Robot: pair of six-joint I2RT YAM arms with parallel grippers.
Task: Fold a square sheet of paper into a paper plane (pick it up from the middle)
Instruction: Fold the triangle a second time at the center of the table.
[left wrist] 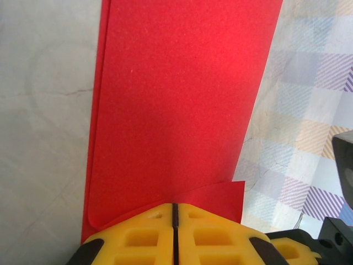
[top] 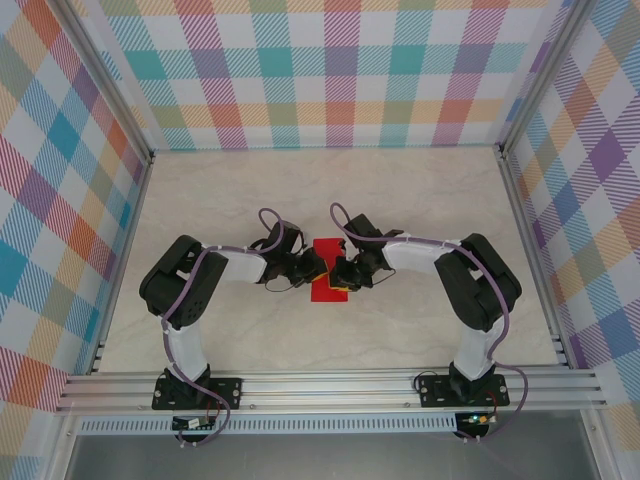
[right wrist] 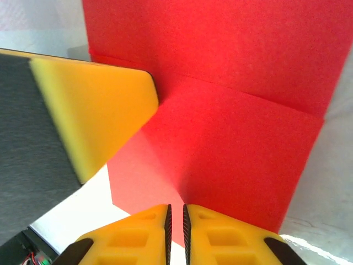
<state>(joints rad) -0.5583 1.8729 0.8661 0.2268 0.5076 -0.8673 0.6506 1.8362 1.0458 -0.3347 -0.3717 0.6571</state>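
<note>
The thin, bright red square sheet of paper sits at the middle of the pale, marble-patterned tabletop, between the two arms. It is already doubled into a narrower upright strip. In the right wrist view a straight fold edge crosses it, and in the left wrist view a second layer peeks out along its left side.

The left tool has its yellow pads pressed together on the strip's middle part. The right tool comes in from the other side, its pads all but touching and pinching the paper's lower edge. Gripping from both sides probably keeps the limp sheet taut and the layers lined up so a crease can be set. It is a long way from a pointed dart, so I judge the folding to be at an early stage.

The work space is tight. One yellow-padded finger of the left tool lies over the sheet just beside the right tool, so either arm could knock the other or tear the paper by pulling.

Checked pastel walls enclose the left, right and far sides. A metal rail carries the arm bases along the near edge, and both are well apart from the paper.
</note>
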